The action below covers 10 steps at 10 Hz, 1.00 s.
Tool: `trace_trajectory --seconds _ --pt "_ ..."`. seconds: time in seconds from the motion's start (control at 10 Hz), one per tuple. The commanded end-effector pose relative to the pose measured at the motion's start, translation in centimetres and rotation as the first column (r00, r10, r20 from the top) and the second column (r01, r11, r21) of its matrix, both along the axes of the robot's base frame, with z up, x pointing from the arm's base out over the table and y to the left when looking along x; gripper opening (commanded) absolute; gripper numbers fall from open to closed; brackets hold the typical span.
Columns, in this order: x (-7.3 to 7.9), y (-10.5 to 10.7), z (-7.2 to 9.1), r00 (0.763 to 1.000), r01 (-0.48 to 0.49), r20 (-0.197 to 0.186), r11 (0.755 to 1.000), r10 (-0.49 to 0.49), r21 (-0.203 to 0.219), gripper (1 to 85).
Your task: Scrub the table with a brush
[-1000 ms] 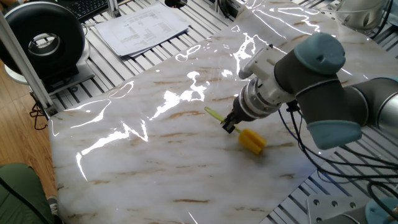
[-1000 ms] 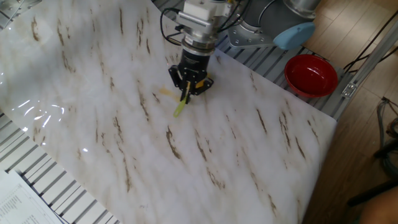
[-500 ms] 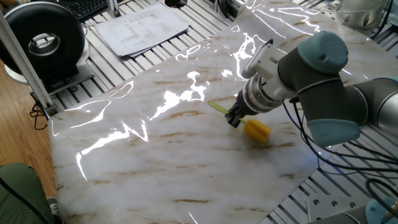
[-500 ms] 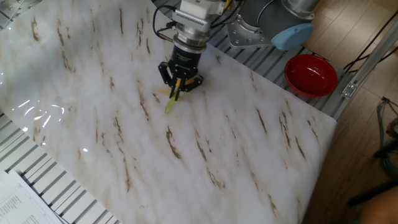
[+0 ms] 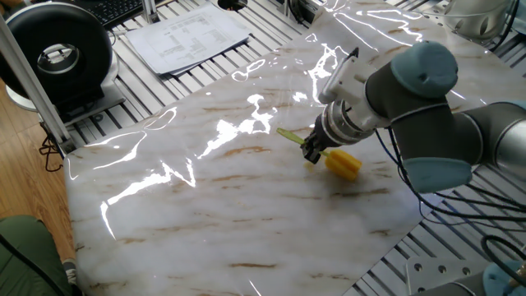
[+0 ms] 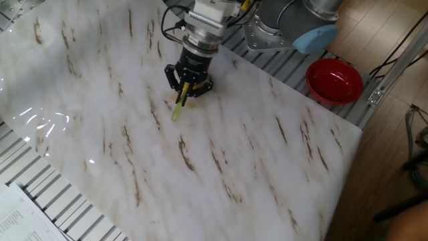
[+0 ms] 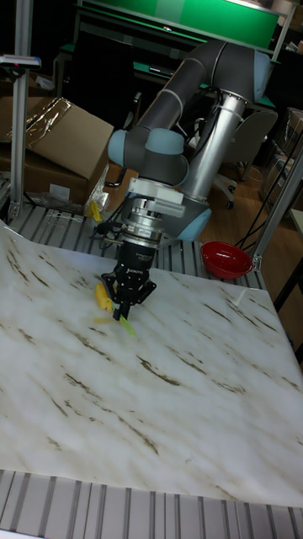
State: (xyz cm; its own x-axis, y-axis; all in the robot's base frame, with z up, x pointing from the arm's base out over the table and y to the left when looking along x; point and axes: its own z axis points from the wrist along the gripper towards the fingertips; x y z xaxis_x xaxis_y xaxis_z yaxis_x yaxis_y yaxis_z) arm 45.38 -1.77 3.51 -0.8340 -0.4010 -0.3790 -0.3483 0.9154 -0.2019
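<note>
Glossy marble table (image 5: 205, 222) carries the brush (image 5: 341, 164), lying low mid-slab, its handle clamped in the gripper (image 5: 313, 154); that thin stick could twist loose under scrubbing pressure.

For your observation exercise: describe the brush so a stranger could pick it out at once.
Start at the white marble-look table and follow the grey arm down to its gripper. Its fingers clamp the brush: a yellow thing, with a chunky head and a thin pale stick handle.
</note>
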Motion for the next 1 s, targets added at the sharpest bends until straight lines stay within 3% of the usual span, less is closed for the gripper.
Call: trace_trajectory --seconds 0.0,0.2,0.3,0.7,0.9 --pt "-0.7 1.0 0.3 0.993 0.064 -0.101 0.998 -0.062 0.018 1.3" --pt "-1.9 2.1 0.9 0.971 0.135 -0.199 0.991 -0.129 0.016 1.3" --pt "-2.8 2.8 0.7 0.954 0.196 -0.24 0.979 -0.179 0.052 1.3" --pt "-2.1 5.2 0.9 0.903 0.399 -0.254 0.897 -0.347 0.192 1.3" --pt "-1.5 7.4 1.3 0.877 0.465 -0.281 0.837 -0.39 0.289 1.3"
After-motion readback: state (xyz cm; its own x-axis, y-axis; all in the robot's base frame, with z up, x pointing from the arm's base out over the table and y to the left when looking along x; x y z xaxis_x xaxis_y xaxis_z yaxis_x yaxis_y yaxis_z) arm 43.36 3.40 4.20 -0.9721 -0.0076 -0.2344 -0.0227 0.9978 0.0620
